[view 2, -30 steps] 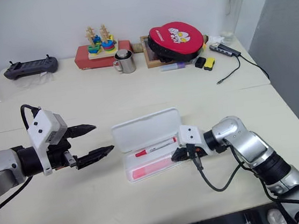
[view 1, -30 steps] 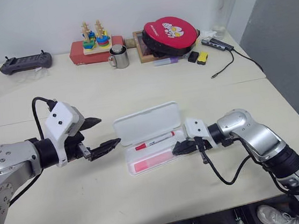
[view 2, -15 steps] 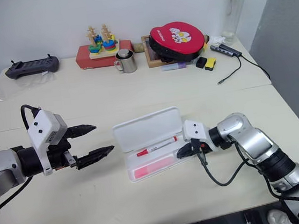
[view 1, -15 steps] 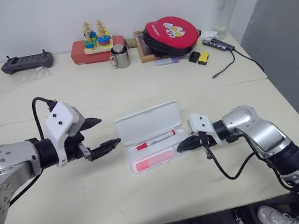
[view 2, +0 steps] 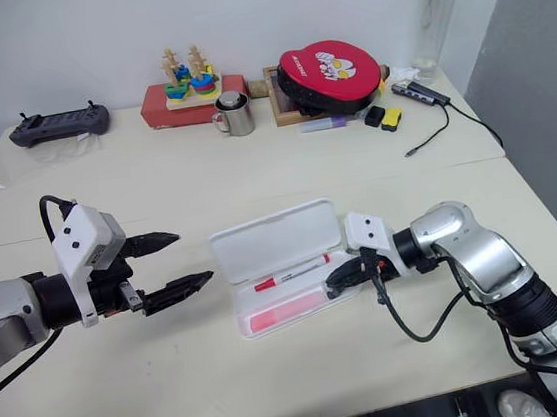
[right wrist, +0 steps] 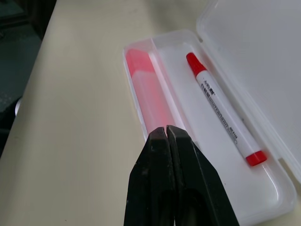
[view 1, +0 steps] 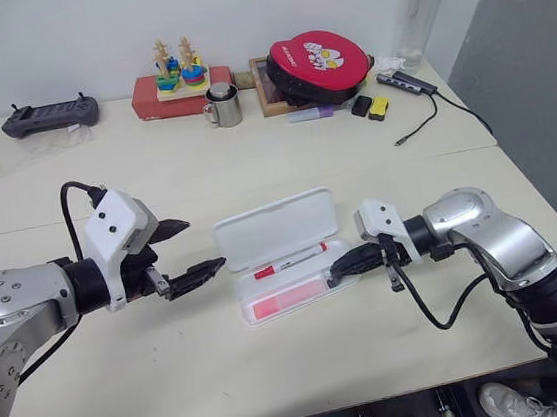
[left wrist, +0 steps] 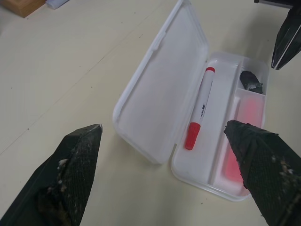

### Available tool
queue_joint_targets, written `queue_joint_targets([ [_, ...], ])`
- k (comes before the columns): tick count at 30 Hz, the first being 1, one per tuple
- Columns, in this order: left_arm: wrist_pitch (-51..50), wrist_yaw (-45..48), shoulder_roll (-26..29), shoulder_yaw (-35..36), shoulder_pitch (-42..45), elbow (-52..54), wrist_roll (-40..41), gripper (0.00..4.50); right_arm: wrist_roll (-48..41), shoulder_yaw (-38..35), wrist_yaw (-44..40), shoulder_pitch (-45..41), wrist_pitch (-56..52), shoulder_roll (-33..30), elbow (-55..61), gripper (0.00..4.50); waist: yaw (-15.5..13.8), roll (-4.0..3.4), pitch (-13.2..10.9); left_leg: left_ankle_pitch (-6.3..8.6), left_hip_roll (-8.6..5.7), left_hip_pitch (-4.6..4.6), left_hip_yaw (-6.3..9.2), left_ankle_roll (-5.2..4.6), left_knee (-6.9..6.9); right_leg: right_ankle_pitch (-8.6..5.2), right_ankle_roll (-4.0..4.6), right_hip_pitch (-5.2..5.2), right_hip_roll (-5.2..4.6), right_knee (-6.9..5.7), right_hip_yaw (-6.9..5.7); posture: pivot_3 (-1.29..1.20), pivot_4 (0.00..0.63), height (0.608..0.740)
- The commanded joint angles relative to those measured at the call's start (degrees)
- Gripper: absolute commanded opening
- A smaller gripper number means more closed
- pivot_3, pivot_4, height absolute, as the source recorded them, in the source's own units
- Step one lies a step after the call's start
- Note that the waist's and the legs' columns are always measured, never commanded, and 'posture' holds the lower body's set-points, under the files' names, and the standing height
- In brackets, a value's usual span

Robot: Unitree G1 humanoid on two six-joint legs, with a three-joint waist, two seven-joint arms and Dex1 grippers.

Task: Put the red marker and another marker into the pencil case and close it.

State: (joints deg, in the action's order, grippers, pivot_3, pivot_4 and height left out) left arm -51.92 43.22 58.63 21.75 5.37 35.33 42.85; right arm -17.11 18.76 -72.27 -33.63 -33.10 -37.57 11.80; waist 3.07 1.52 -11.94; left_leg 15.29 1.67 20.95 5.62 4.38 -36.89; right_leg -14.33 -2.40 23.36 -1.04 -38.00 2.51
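Beige worktop [view 1: 279, 390], pencil case [view 1: 277, 227] lying open mid-frame with the red marker [view 1: 289, 261] and pink highlighter [view 1: 287, 299] both inside already, so I'd say only closing is left. Right gripper [view 1: 338, 271] has its jaws pinched shut, empty, at the case's right end. Left gripper [view 1: 187, 247] sits left of the lid, jaws wide, probably needs to flip it over

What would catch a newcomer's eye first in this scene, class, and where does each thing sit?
First, the open white pencil case at the middle of the table, with the red marker and the pink highlighter lying in separate compartments. Either side of it sit the left gripper, fingers apart, and the right gripper, fingers together at the case's end. At the table's back edge lies a bright red round case.
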Motion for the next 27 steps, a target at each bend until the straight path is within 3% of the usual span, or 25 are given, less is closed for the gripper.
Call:
queue_joint_targets([
  [1, 1.0, 0.5, 0.2, 2.7, 0.6, -0.8, 0.4, 4.50, -2.9, -3.9, 1.4, -2.8, -2.2, 0.0, 2.6, 0.01, 0.0, 0.00, 0.0, 0.00, 0.00, 0.00, -0.01, 0.00, 0.00, 0.00, 0.00, 0.01, 0.00, 0.00, 0.00, 0.00, 0.150, 0.740],
  [8, 3.9, 1.6, 1.1, 0.4, 6.0, -9.8, -2.6, 4.50, -1.5, -4.5, 3.3, -3.7, -0.7, -0.4, 0.6, 0.01, 0.0, 0.00, 0.0, 0.00, 0.00, 0.01, 0.01, 0.00, 0.00, 0.00, 0.00, 0.01, 0.00, 0.00, -0.02, 0.00, 0.150, 0.740],
  [13, 10.8, 4.9, 1.4, -7.4, 12.1, -20.5, -9.8, 4.50, -2.0, -6.4, 6.4, -5.5, -0.9, 0.7, -0.5, 0.01, -0.1, -0.01, 0.0, 0.00, 0.00, 0.04, 0.01, 0.00, 0.02, 0.00, 0.01, 0.05, 0.01, 0.00, -0.03, 0.00, 0.150, 0.740],
  [23, 21.9, 6.6, -7.8, -20.6, 26.7, -40.6, -21.8, 4.50, -2.5, -6.8, 6.6, -4.7, -0.1, -0.4, 0.2, 0.01, -0.3, 0.01, 0.0, 0.00, -0.01, 0.25, 0.06, 0.00, 0.00, 0.13, 0.20, 0.19, 0.01, 0.00, -0.07, 0.00, 0.150, 0.740],
  [27, 23.9, 7.9, -9.8, -21.4, 28.6, -44.7, -23.6, 3.85, -2.7, -6.9, 6.6, -4.3, -0.4, -0.8, 0.8, 0.00, -0.2, 0.01, 0.0, 0.00, -0.02, 0.35, 0.09, 0.00, -0.02, 0.15, 0.23, 0.26, 0.01, -0.01, -0.10, 0.00, 0.150, 0.740],
])
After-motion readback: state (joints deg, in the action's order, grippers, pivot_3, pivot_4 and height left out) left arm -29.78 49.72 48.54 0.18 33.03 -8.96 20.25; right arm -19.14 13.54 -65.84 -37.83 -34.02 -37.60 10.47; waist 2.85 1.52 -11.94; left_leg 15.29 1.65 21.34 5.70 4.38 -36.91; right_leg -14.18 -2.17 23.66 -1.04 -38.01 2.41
